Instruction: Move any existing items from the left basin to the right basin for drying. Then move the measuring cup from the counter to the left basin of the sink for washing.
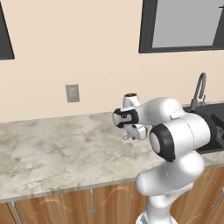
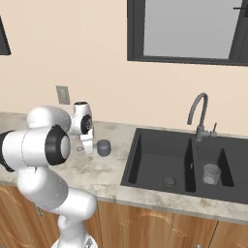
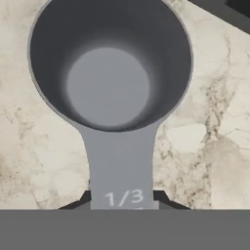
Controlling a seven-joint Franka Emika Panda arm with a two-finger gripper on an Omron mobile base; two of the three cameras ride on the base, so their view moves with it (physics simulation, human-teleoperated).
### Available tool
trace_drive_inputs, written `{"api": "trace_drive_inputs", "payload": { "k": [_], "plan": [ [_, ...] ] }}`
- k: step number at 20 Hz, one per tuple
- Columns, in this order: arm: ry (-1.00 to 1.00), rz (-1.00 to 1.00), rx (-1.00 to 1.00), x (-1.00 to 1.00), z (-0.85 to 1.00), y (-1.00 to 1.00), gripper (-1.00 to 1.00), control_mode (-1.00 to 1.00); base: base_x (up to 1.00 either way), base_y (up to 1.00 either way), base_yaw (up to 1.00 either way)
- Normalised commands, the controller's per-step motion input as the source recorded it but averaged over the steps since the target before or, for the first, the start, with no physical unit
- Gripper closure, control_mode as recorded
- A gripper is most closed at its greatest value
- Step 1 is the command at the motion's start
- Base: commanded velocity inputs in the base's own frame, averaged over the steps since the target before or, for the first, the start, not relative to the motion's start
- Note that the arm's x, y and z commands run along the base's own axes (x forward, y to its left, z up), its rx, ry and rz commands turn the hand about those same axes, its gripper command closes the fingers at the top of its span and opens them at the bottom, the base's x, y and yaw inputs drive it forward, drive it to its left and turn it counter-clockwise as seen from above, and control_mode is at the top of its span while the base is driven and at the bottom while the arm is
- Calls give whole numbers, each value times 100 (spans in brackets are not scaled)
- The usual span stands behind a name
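Note:
The blue-grey measuring cup (image 3: 110, 73) is held upright above the counter (image 2: 92, 169), just left of the sink (image 2: 145, 186); it is marked 1/3 on its handle. My gripper (image 3: 122, 202) is shut on that handle, one dark fingertip touching each side. From the right base camera the measuring cup (image 2: 103, 147) sits right beside my gripper (image 2: 87, 146). The left basin (image 2: 155, 162) holds nothing but its drain. A pale grey cup (image 2: 211, 173) stands upright in the right basin (image 2: 232, 169).
A dark arched tap (image 2: 199, 114) rises behind the divider between the basins. A wall outlet (image 2: 62, 94) sits above the counter's back edge. My own arm's large joints (image 1: 175, 135) hide the counter just left of the sink edge (image 1: 216, 113).

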Motion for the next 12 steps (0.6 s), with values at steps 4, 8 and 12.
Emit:
{"api": "trace_drive_inputs", "payload": {
  "k": [4,8,12],
  "plan": [
    [0,-13,0,21,10,-50,100,-100,0,0,0],
    [0,-11,0,21,7,-52,100,-100,0,0,0],
    [0,-10,0,19,1,-56,100,-100,0,0,0]
  ]
}}
